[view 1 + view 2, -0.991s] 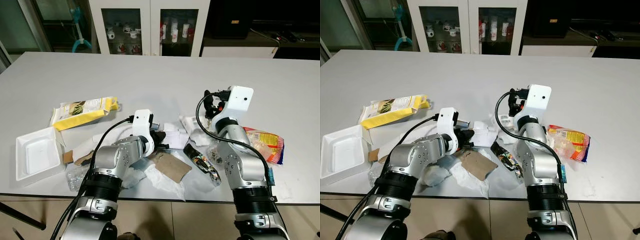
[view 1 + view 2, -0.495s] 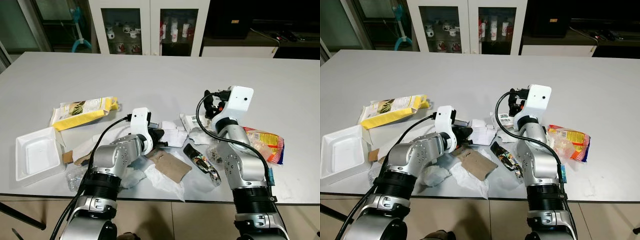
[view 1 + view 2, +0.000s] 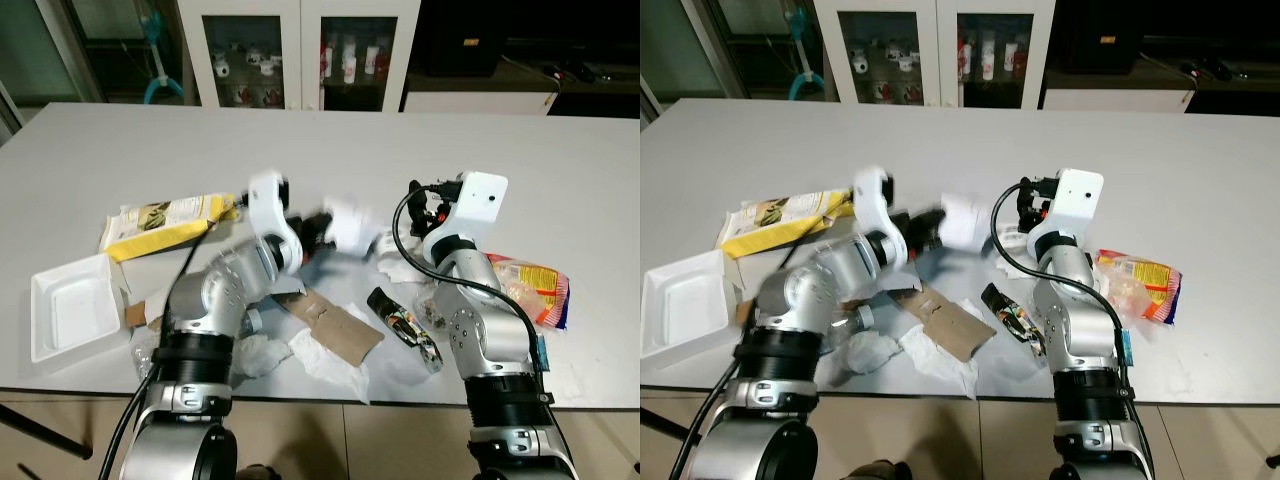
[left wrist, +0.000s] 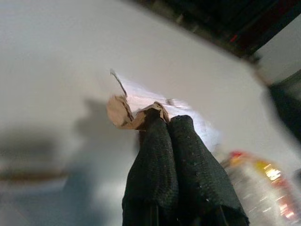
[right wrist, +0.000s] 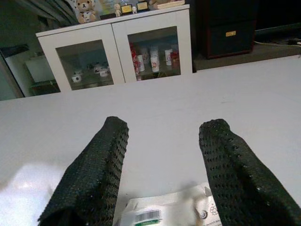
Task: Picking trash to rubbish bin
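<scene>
Gripping crumpled white paper wad [image 3: 345, 226] mid-frame, left gripper [image 3: 318, 232] pinched tight; fast swing risks dropping it. Right gripper [image 5: 162, 169] open, idle.

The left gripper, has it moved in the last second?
Yes. The left gripper, shut on a white crumpled paper, has risen off the brown cardboard, mostly straight up.

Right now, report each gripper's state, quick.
Left gripper: shut on a crumpled white paper, lifted off the table.
Right gripper: open, holding nothing.
</scene>
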You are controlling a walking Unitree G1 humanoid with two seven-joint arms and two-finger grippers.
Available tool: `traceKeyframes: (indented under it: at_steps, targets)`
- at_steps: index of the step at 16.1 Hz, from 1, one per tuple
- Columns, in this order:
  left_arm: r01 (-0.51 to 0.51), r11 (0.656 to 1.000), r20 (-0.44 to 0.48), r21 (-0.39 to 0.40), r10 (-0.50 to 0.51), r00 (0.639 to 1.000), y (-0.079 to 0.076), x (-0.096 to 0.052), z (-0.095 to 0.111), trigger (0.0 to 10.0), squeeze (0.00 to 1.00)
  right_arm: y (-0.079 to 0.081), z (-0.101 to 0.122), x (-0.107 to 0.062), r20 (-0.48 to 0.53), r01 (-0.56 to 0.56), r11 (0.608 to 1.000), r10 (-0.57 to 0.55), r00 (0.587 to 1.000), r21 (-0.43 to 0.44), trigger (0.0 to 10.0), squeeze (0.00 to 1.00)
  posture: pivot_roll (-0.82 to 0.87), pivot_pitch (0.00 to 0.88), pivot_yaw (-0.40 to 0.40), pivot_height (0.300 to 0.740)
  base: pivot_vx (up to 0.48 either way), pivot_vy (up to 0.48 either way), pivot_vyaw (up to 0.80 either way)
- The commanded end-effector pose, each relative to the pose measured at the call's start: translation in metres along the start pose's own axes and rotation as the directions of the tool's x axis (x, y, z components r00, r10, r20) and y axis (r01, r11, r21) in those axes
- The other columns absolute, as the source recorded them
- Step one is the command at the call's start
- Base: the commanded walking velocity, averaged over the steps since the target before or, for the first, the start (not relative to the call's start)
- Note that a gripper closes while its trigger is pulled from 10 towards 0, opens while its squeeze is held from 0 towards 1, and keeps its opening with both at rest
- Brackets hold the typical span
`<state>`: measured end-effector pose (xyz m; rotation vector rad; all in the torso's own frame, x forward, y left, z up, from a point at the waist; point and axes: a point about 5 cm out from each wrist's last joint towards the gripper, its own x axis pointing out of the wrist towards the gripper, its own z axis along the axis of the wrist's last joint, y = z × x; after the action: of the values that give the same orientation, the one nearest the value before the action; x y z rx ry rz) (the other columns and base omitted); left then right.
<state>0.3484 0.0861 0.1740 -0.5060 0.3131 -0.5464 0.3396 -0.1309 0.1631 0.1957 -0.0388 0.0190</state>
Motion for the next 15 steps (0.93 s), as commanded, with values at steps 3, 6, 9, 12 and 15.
traceKeyframes:
  at_steps: [3, 6, 9, 12, 15]
  targets:
    - [0.125, 0.992, 0.13, 0.015, -0.126, 0.984, -0.015, -0.005, 0.025, 10.0, 0.0, 0.002, 0.004, 0.001, 0.008, -0.005, 1.0, 0.005, 1.0, 0.008, 10.0, 0.0, 0.03, 0.015, 0.029, 0.74, 0.0, 0.0, 0.0]
    - [-0.015, 0.993, 0.375, 0.121, -0.032, 0.926, -0.013, -0.015, 0.056, 10.0, 0.0, 0.001, 0.004, 0.001, 0.012, -0.001, 1.0, 0.001, 1.0, 0.012, 10.0, 0.0, 0.03, 0.018, 0.028, 0.74, 0.0, 0.0, 0.0]
    - [-0.107, 0.986, 0.507, 0.128, 0.027, 0.861, -0.011, -0.021, 0.065, 10.0, 0.0, 0.002, 0.005, 0.001, 0.019, -0.006, 1.0, 0.005, 1.0, 0.02, 10.0, 0.0, 0.03, 0.017, 0.026, 0.74, 0.0, 0.0, 0.0]
    - [-0.163, 0.981, 0.582, 0.102, 0.074, 0.81, -0.008, -0.026, 0.066, 10.0, 0.0, 0.001, 0.006, 0.001, 0.024, -0.005, 1.0, 0.005, 1.0, 0.022, 10.0, 0.0, 0.03, 0.015, 0.024, 0.74, 0.0, 0.0, 0.0]
    - [-0.254, 0.957, 0.631, 0.138, 0.113, 0.768, -0.003, -0.03, 0.062, 10.0, 0.0, 0.002, 0.004, 0.001, 0.019, -0.012, 1.0, 0.012, 1.0, 0.023, 10.0, 0.0, 0.03, 0.01, 0.02, 0.74, 0.0, 0.0, 0.0]
